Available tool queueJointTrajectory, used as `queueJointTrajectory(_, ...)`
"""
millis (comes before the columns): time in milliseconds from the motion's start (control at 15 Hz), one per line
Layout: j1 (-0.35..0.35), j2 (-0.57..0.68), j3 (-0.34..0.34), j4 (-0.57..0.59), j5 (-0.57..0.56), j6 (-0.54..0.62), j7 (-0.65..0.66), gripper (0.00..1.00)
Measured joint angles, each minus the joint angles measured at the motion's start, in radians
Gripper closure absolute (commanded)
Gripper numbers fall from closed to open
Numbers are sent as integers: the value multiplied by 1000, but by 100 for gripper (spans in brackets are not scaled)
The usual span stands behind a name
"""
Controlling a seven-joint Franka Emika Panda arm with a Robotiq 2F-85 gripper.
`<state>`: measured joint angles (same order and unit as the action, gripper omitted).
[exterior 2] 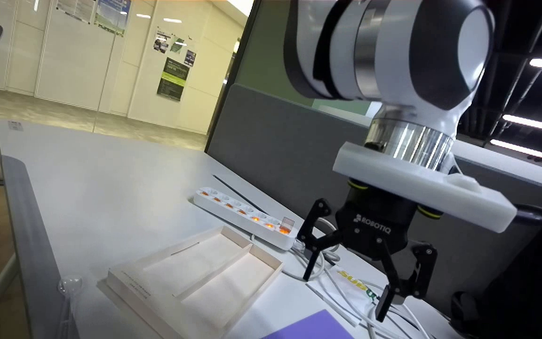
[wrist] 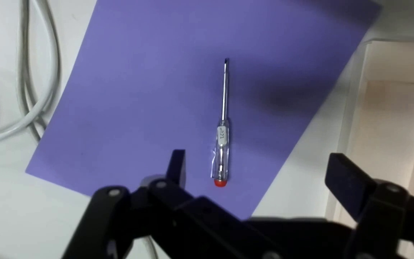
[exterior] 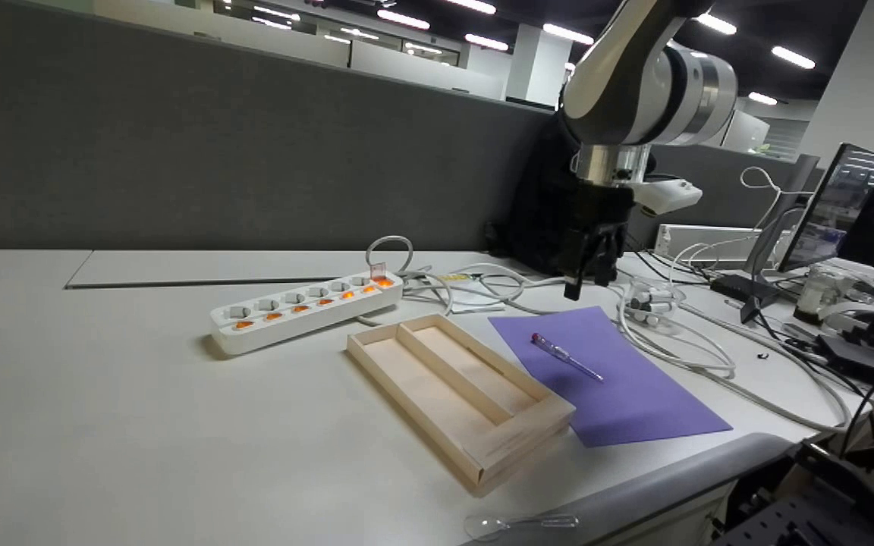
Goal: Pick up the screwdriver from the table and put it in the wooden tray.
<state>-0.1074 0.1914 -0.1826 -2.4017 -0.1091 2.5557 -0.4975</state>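
The screwdriver (exterior: 564,356) has a clear handle with a red end cap and a thin metal shaft. It lies flat on the purple mat; in the wrist view (wrist: 222,136) its handle points toward my gripper. It is out of view in an exterior view (exterior 2: 308,329) that shows only a corner of the mat. The wooden tray (exterior: 448,371) lies beside the mat on the table (exterior: 179,425), with two long compartments and nothing in them. My gripper (wrist: 257,158) is open and empty, raised above the table near the mat's far edge, as seen in both exterior views (exterior: 587,284) (exterior 2: 345,297).
A white power strip (exterior: 308,311) with lit switches sits behind the tray. White cables (exterior: 680,356) run along the mat's far side and behind it. A clear plastic spoon (exterior: 520,523) lies at the table's front edge. A grey partition (exterior: 255,152) stands behind the table.
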Motion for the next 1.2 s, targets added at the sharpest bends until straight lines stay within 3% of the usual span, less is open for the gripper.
queueJointTrajectory(600,-31,39,42,7,4,7,0,0)
queueJointTrajectory(1200,-89,220,116,102,68,64,-16,0)
